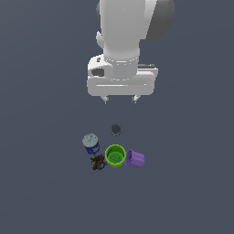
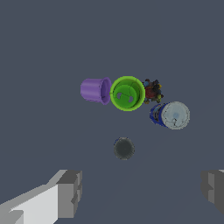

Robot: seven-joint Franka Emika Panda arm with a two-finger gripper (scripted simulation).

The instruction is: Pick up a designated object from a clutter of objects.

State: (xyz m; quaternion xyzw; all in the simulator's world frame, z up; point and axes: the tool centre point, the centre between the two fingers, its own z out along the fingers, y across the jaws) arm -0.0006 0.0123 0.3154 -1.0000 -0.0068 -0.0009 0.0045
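The designated object (image 1: 116,129) is a small dark grey-black cylinder standing alone on the grey floor, a little apart from the clutter of objects; it also shows in the wrist view (image 2: 124,148). My gripper (image 1: 120,99) hangs open well above it, nothing between its fingers (image 2: 70,192). The clutter holds a blue can with a grey top (image 1: 91,143), a green cup (image 1: 115,155), a purple cup lying on its side (image 1: 135,158) and a tiny dark multicoloured piece (image 1: 98,162).
The green cup (image 2: 127,93) stands upright, touching the purple cup (image 2: 95,90) and the multicoloured piece (image 2: 152,90). The blue can (image 2: 170,115) is the clutter item nearest the dark cylinder.
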